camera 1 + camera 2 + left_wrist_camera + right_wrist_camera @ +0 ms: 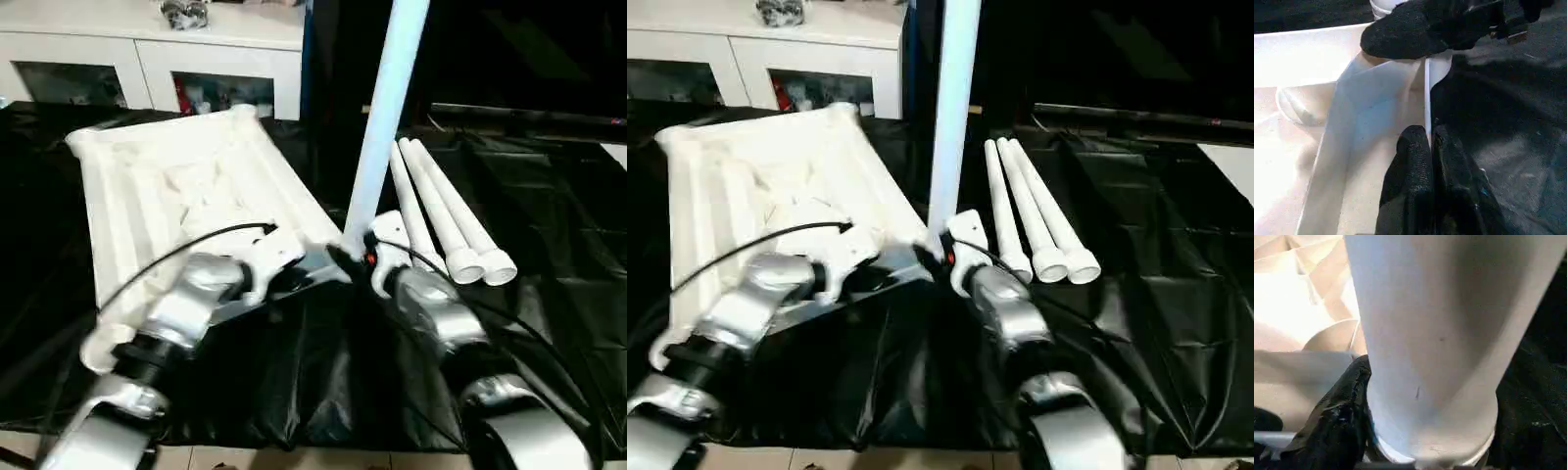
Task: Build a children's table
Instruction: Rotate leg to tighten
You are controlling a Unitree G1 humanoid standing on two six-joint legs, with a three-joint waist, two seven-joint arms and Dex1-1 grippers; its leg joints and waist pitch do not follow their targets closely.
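- The worktop (549, 245) was covered by a crinkled, glossy black sheet that ran to its near edge, with a strip of pale floor showing below that edge.
- Behind it stood a white cabinet (147, 49) with dark glass doors, something red behind one pane, and a small grey cluttered object (184, 12) on its top. To the cabinet's right the room was dark, crossed by a long dark bar (529, 117).
- The tabletop (176, 196) lay upside down on the robot's left half of the black sheet, its ribbed underside facing up, its raised rim all round, and a round socket at the far corner.
- One white leg (387, 108) stood nearly upright at the tabletop's near right corner, rising out of the top of the picture and leaning a little to the right.
- Three more legs (446, 220) lay side by side on the sheet just right of the upright one, touching each other, their wide open ends toward the robot.
- The two silver forearms reached in from the near edge, a black cable looping over each.
- The right claw (355, 257) was clenched on the standing leg near its foot; in the right wrist view one black finger (1344, 421) pressed against the tube.
- The left claw (1431, 147) pinched the tabletop's thin rim beside that corner, its fingers closed on the edge.
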